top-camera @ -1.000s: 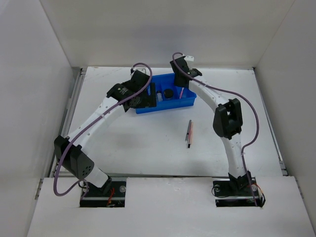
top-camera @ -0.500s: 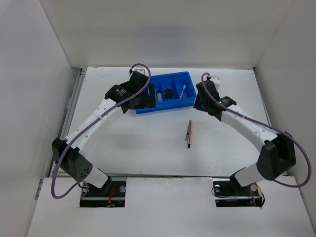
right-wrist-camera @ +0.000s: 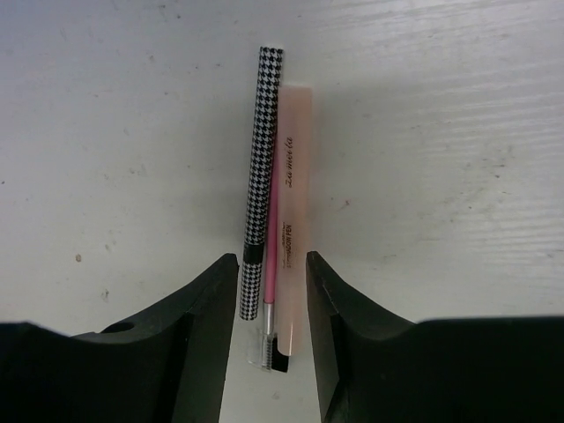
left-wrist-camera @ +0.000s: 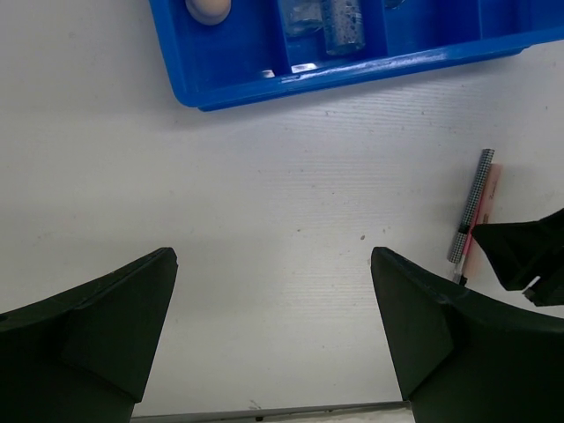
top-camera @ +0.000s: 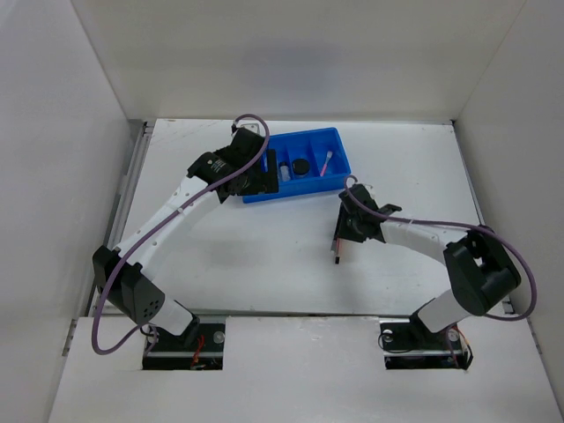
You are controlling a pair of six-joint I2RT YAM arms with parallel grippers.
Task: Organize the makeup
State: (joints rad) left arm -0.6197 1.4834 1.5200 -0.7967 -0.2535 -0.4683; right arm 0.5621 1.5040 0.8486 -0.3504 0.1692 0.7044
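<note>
Three thin items lie side by side on the table: a houndstooth pencil [right-wrist-camera: 263, 159], a pale pink pen [right-wrist-camera: 292, 176] and a thin pink brow brush [right-wrist-camera: 270, 264]; they also show in the top view [top-camera: 337, 243] and the left wrist view [left-wrist-camera: 473, 214]. My right gripper [right-wrist-camera: 271, 278] [top-camera: 350, 224] is open, low over them, one finger on each side of their near ends. My left gripper [left-wrist-camera: 273, 326] [top-camera: 252, 181] is open and empty above the table beside the tray's near left corner. The tray holds a black jar [top-camera: 300, 166], clear bottles [left-wrist-camera: 335, 18], a tan sponge [left-wrist-camera: 208, 8] and a pink stick [top-camera: 327, 161].
The blue divided tray [top-camera: 333, 138] stands at the back middle of the white table; its near wall shows in the left wrist view [left-wrist-camera: 370, 69]. White walls enclose the table on three sides. The right gripper's tip shows in the left wrist view [left-wrist-camera: 529, 256].
My right arm has swung from above the tray down and forward to the pencils on the table. The left arm has barely moved.
</note>
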